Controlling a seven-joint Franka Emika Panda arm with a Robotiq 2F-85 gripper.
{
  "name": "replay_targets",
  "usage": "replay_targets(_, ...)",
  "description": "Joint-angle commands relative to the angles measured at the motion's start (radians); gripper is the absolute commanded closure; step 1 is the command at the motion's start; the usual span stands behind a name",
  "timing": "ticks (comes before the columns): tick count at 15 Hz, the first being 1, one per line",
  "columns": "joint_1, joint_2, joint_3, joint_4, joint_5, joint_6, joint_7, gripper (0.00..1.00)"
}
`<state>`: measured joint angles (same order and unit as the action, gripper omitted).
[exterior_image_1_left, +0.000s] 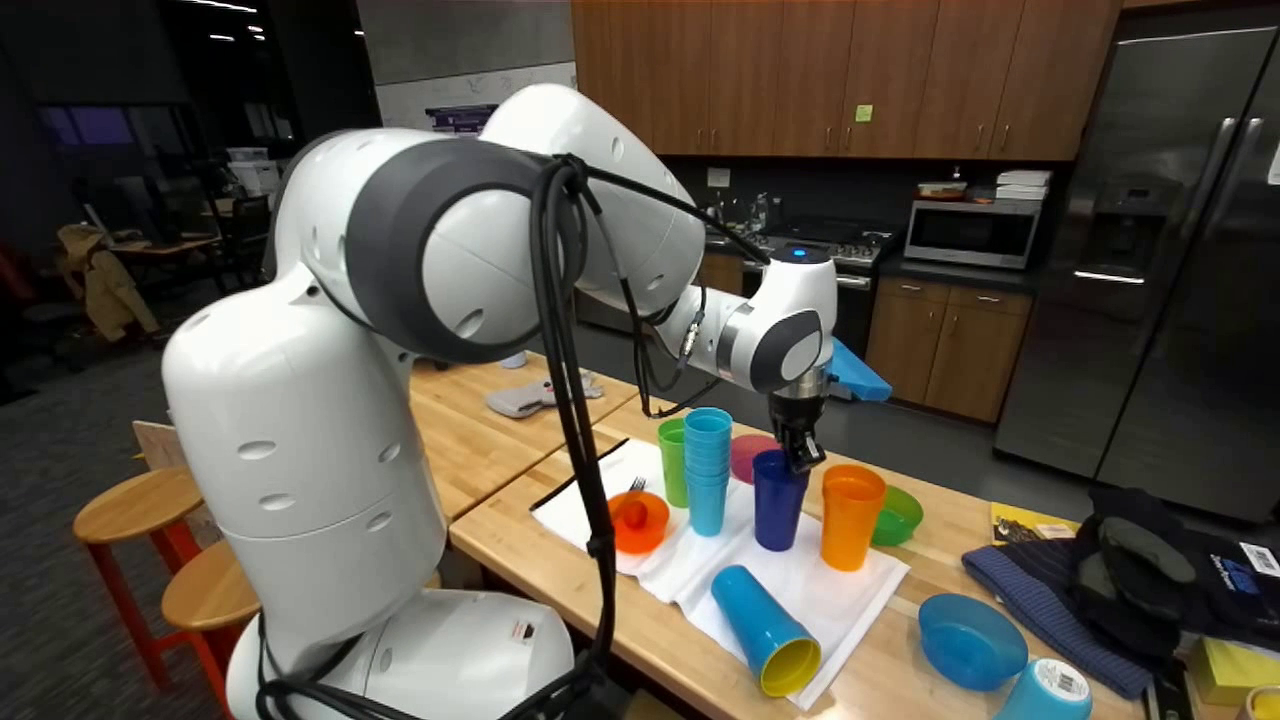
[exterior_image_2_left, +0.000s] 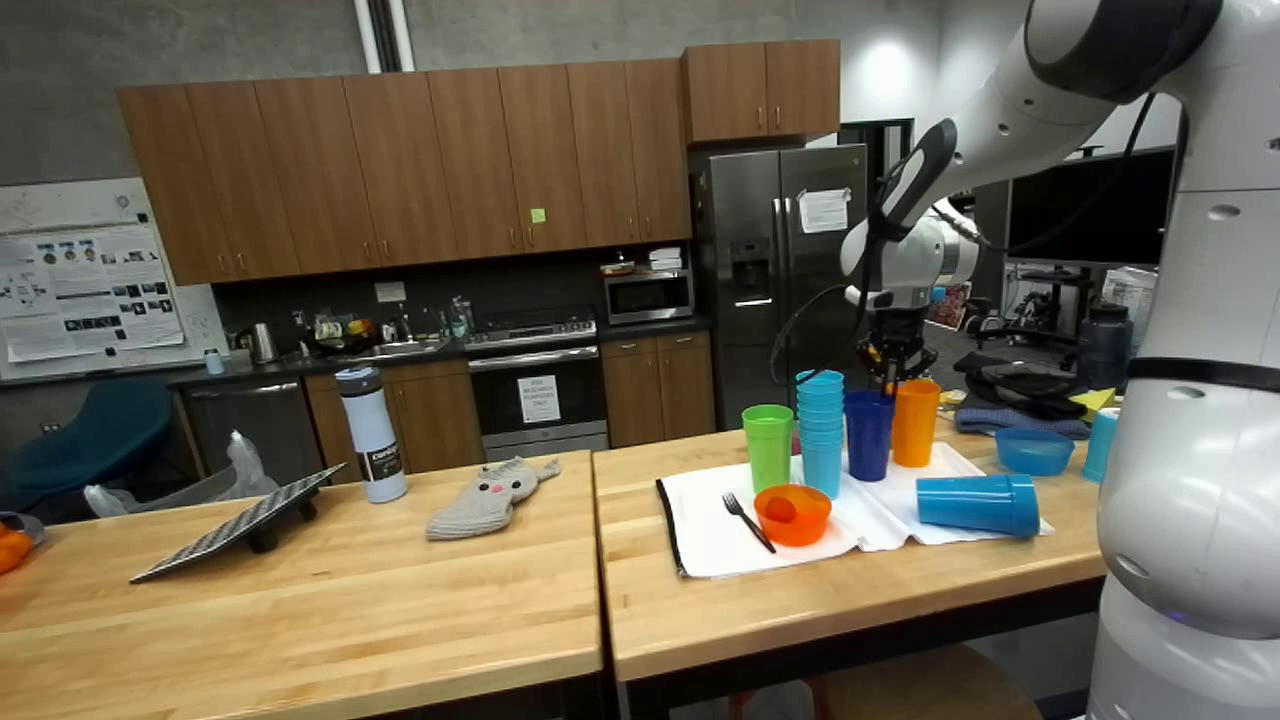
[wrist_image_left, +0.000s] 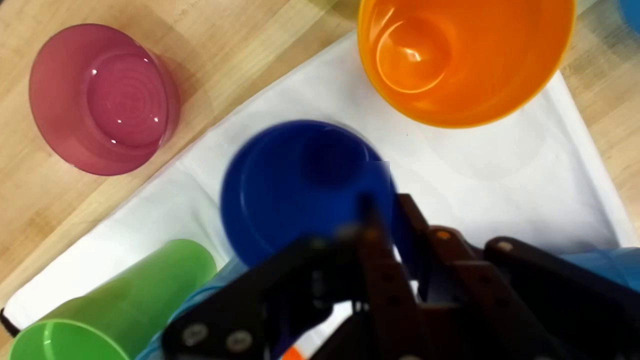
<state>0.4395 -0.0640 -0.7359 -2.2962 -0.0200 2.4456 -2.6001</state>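
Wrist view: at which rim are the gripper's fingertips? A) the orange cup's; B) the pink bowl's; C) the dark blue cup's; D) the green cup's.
C: the gripper has its tips right at the rim of the dark blue cup, while the orange cup stands apart from them.

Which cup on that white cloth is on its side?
The bright blue plastic cup showing yellow inside; the green plastic cup, dark blue plastic cup, orange plastic cup and stacked light blue plastic cups stand upright.
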Motion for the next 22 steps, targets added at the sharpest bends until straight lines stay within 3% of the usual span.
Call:
replay_targets(1, 0.000, 0.000, 0.000, 0.000, 0.000, 0.000, 0.000, 0.79)
replay_targets(2, 0.000, 0.001, 0.001, 0.000, 0.000, 0.000, 0.000, 0.71)
replay_targets(9, 0.000, 0.004, 0.001, 0.000, 0.000, 0.000, 0.000, 0.70)
replay_targets(10, 0.000, 0.004, 0.001, 0.000, 0.000, 0.000, 0.000, 0.45)
replay_targets(11, 0.005, -0.016, 0.001, -0.003, -0.012, -0.003, 0.000, 0.45)
replay_targets(12, -0.175, -0.009, 0.179, 0.010, -0.013, -0.019, 0.013, 0.40)
replay_targets(15, -0.314, -0.045, 0.324, 0.015, -0.050, -0.060, 0.042, 0.22)
replay_targets(18, -0.417, -0.101, 0.425, -0.003, -0.062, -0.101, 0.041, 0.02)
replay_targets(22, -0.480, -0.146, 0.485, 0.004, -0.051, -0.181, 0.040, 0.00)
